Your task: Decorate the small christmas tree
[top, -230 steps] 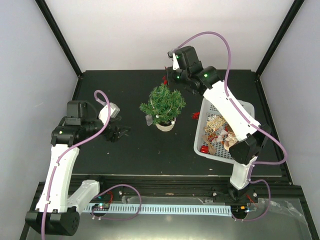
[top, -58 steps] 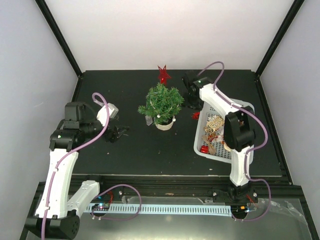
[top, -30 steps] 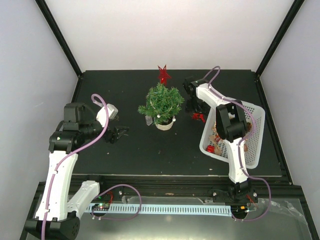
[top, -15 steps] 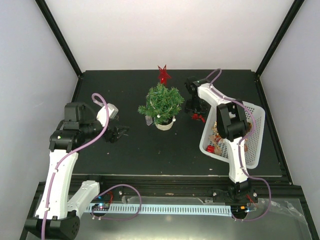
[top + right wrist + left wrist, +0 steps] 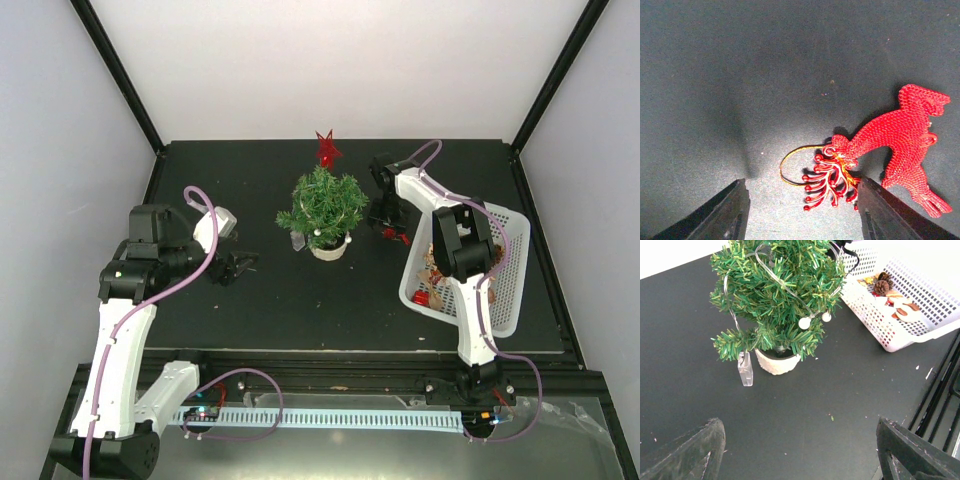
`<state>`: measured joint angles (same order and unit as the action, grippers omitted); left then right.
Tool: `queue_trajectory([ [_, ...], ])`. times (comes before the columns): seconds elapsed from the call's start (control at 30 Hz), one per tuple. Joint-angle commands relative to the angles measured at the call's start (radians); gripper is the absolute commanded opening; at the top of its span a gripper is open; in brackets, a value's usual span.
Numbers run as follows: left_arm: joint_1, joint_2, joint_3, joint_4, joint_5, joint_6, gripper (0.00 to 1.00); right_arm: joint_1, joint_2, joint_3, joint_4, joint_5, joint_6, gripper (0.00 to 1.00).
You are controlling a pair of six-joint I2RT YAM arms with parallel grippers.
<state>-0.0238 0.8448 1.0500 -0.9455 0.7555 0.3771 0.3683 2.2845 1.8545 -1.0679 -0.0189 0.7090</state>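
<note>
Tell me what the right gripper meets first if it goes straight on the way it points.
Most likely the red reindeer ornament: its antlers and gold loop lie on the black table between the right gripper's open jaws; depth is unclear.

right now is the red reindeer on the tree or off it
Off. The reindeer lies flat on the table at the right gripper, apart from the tree.

White mesh basket (image 5: 508, 275) at right of black table (image 5: 250, 300), holding pine cone (image 5: 882, 287) and mixed ornaments. Red glitter reindeer (image 5: 902, 135) flat on table just left of basket, gold loop (image 5: 782, 167) by antlers. Red star (image 5: 326, 149) upright, up-left of reindeer in top view.
</note>
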Motion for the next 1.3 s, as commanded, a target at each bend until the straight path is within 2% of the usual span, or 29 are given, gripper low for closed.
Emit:
queue_trajectory([
  [0.0, -0.002, 0.002, 0.019, 0.005, 0.019, -0.005, 0.83, -0.005, 0.019, -0.013, 0.027, -0.024, -0.005, 0.59],
  [0.17, -0.002, -0.002, 0.015, 0.005, 0.019, -0.006, 0.83, -0.003, 0.015, -0.038, 0.061, -0.058, -0.008, 0.5],
  [0.4, -0.002, -0.001, 0.014, 0.008, 0.019, -0.006, 0.83, 0.003, 0.004, -0.08, 0.131, -0.131, -0.013, 0.23],
  [0.6, -0.001, -0.004, 0.01, 0.007, 0.018, -0.005, 0.83, 0.006, -0.008, -0.084, 0.145, -0.13, -0.013, 0.01],
  [0.93, -0.002, -0.007, 0.005, 0.01, 0.018, -0.006, 0.83, 0.006, -0.089, -0.098, 0.138, -0.075, -0.024, 0.01],
  [1.1, -0.002, -0.012, -0.002, 0.014, 0.018, -0.006, 0.83, 0.006, -0.119, -0.093, 0.111, -0.049, -0.045, 0.23],
  [1.27, 0.0, -0.015, -0.004, 0.016, 0.018, -0.006, 0.83, 0.006, -0.153, -0.099, 0.127, -0.046, -0.047, 0.23],
])
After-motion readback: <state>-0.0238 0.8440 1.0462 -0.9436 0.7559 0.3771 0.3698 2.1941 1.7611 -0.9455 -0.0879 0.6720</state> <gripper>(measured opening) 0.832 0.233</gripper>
